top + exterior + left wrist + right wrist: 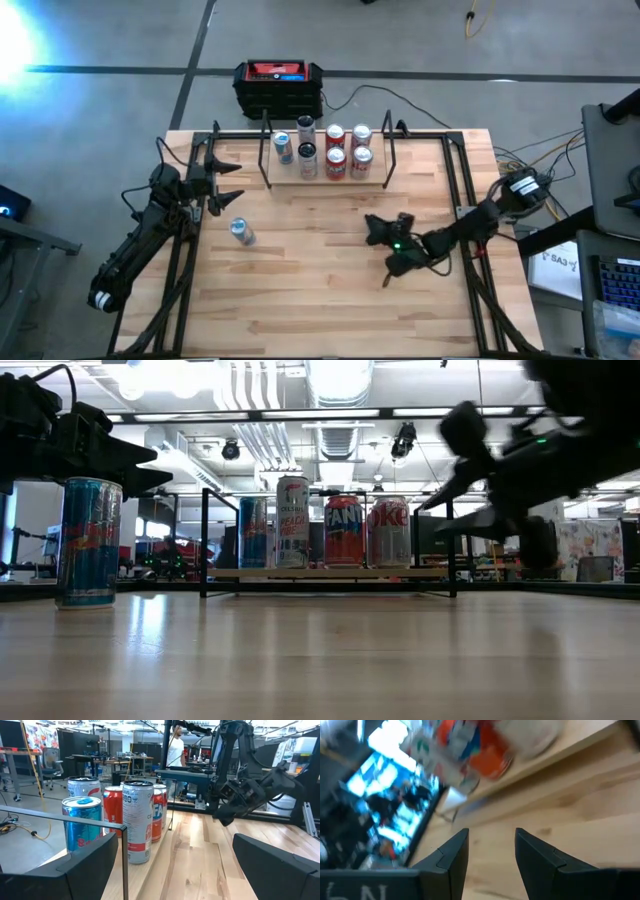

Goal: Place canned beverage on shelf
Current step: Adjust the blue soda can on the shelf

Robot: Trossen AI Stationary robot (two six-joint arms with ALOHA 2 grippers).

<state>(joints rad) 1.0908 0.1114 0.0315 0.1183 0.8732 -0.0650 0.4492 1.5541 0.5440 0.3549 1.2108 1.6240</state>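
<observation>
A blue canned beverage point(240, 232) point(88, 542) stands upright on its base on the wooden table, at the left. The shelf point(285, 181) point(330, 573), a light plank with black rod uprights, sits at the far middle and carries several upright cans point(335, 150) point(137, 820). My left gripper point(235, 182) point(177, 834) hangs open and level between the shelf's left end and the blue can, touching neither. My right gripper point(368, 230) point(490, 835) hovers over the table's right middle, pointing toward the shelf. A narrow gap shows between its fingers, with nothing in it.
A black-and-red box point(278, 85) stands beyond the table's far edge, behind the shelf. Cables trail off the table's right side point(520, 160). Bare wood lies between the blue can and my right arm point(310, 260). A person point(175, 745) stands in the room beyond.
</observation>
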